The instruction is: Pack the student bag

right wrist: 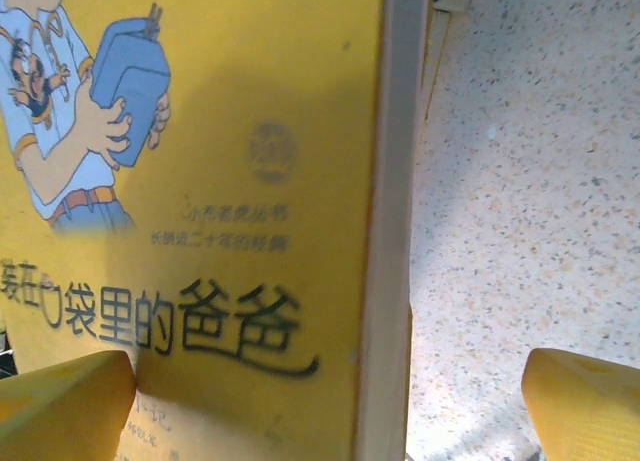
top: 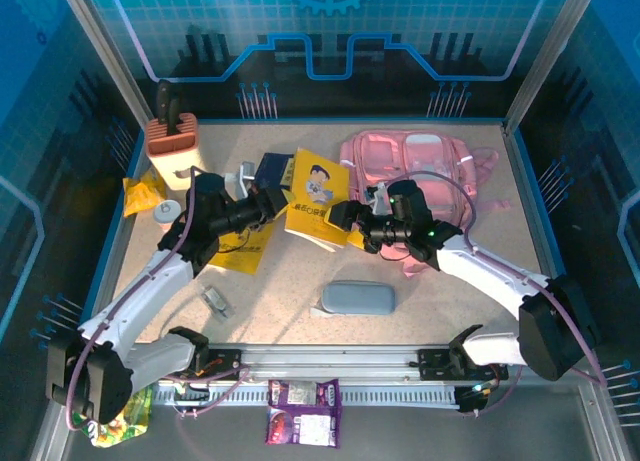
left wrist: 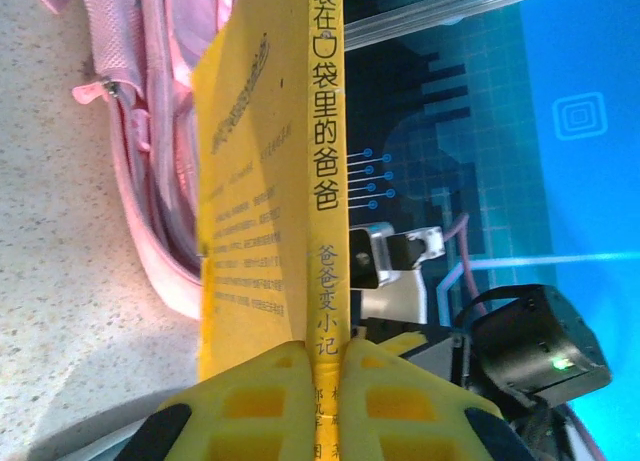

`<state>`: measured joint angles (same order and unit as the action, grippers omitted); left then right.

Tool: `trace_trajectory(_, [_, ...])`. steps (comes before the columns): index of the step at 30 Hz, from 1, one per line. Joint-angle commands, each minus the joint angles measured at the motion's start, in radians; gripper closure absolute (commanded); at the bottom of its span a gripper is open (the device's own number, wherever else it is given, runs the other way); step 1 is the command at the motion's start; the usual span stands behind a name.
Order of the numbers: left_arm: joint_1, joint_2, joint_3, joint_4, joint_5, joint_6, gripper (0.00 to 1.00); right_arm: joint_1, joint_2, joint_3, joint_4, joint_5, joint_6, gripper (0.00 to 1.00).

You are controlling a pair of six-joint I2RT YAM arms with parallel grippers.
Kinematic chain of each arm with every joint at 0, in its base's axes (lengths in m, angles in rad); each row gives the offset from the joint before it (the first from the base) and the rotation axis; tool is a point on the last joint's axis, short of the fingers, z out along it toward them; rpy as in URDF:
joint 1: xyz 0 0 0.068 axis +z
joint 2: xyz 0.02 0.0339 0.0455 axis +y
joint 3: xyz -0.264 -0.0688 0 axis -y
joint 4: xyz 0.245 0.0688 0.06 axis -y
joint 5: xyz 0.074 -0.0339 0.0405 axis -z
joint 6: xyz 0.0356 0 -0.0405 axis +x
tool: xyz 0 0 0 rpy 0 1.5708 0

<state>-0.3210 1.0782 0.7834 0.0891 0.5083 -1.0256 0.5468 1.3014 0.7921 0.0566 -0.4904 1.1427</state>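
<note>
over the middle of a speckled bench (top: 290,281), seen from above, two pincers meet around a yellow book (top: 318,193) with a cartoon man on its cover. the left pincer (top: 272,203) is clamped on the book: in the left wrist view its yellow fingers (left wrist: 250,406) press together on the spine, which runs straight away from them. the right pincer (top: 343,217) stands wide apart at the book's right edge. in the right wrist view one yellow finger (right wrist: 60,406) sits by the cover's lower corner and the other is well off over bare bench, so it grips nothing.

the student bag (top: 420,161), large, pink and soft, lies flat at the back right of the bench, its long axis running left to right along the back edge. it lies to the right of the book and a little further back, with the right pincer between book and bag. the right arm (top: 490,271) is the nearer one; the left arm (top: 150,281) reaches almost to the middle. whether the bag's mouth is unzipped cannot be told. a grey pencil case (top: 358,298) lies apart near the front edge.

judging from this, the book has to travel rightward and back to reach the bag, passed from the left pincer to the right.
</note>
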Motion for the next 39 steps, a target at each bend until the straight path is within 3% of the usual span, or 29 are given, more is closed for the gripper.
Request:
trace_trajectory(1, [-0.028,-0.001,0.073,0.119,-0.036,-0.064,1.00,-0.015,-0.002,-0.041,0.169,-0.061,0.106,0.00])
trace_trajectory(10, [-0.093,0.044,0.092,0.239,-0.098,-0.156,1.00,-0.028,-0.023,-0.106,0.486,-0.090,0.290,0.00])
trace_trajectory(16, [-0.094,0.048,0.076,0.223,-0.125,-0.143,1.00,-0.042,-0.054,-0.127,0.586,-0.094,0.356,0.00])
trace_trajectory(19, [-0.094,0.045,0.065,0.192,-0.128,-0.118,1.00,-0.059,-0.105,-0.117,0.546,-0.092,0.321,0.03])
trace_trajectory(25, [-0.094,0.039,0.062,0.125,-0.130,-0.075,1.00,-0.111,-0.193,-0.114,0.362,-0.084,0.220,0.24])
trace_trajectory(31, [-0.117,0.056,0.074,0.143,-0.119,-0.072,1.00,-0.146,-0.188,-0.122,0.354,-0.101,0.196,0.48])
trace_trajectory(39, [-0.122,0.040,0.095,0.033,-0.131,0.001,1.00,-0.166,-0.217,-0.095,0.222,-0.087,0.104,0.87])
